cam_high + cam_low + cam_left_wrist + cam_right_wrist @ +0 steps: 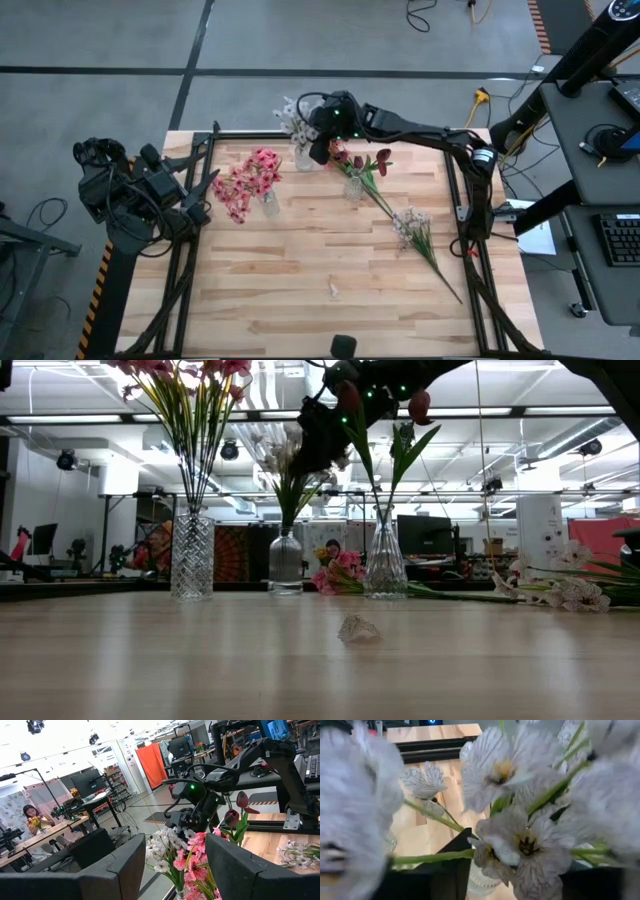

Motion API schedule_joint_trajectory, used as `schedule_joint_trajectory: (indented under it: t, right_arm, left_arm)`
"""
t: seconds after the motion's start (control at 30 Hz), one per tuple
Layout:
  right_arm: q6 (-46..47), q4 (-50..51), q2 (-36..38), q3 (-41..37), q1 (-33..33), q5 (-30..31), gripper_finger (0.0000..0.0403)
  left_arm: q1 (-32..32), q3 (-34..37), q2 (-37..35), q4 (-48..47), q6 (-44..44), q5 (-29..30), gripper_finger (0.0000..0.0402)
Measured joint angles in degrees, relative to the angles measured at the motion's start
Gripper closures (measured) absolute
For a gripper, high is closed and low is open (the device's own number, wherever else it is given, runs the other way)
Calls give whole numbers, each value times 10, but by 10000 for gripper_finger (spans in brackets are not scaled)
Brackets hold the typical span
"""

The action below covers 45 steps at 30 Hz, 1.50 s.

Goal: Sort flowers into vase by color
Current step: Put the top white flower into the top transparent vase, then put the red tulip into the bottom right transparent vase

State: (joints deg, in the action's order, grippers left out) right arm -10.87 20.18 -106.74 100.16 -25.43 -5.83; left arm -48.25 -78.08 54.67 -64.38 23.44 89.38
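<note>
Three glass vases stand on the far half of the table. The pink blossom clusters (250,180) (190,380) are in a cut-glass vase (192,555). The dark red tulips (365,160) (418,405) are in another vase (385,565). White-lilac blossoms (293,120) (520,840) stand in a bottle vase (303,158) (285,565). A further white-lilac stem (415,232) (565,592) lies flat on the table's right part. My right gripper (320,148) (515,870) is open above the bottle vase, with the blossoms between its fingers. My left gripper (200,195) (175,840) is open at the table's left edge. My right gripper comes at the white-lilac bunch from the right, slanting down, one finger on either side of the blossoms. A green stalk (435,856) runs up to one finger (455,865). Whether that finger touches the stalk, I cannot tell.
A small fallen blossom (333,290) (358,628) lies on the near middle of the table. A black frame (455,200) borders the table on the left, right and far sides. The right arm (420,130) reaches across the far edge above the tulips.
</note>
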Motion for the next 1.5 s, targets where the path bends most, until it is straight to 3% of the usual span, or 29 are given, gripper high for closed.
schedule_joint_trajectory:
  t: [0.33,0.9,1.23,1.5]
  right_arm:
    - [5,123,0,100,0,0,231]
    - [28,324,3,350,13,0,239]
    - [87,424,106,336,73,-6,252]
    - [192,630,129,334,142,-1,265]
  left_arm:
    - [0,0,0,0,0,0,212]
    - [0,0,0,0,-4,-11,212]
    - [0,0,0,1,-4,-15,212]
    - [0,0,0,4,-2,-15,212]
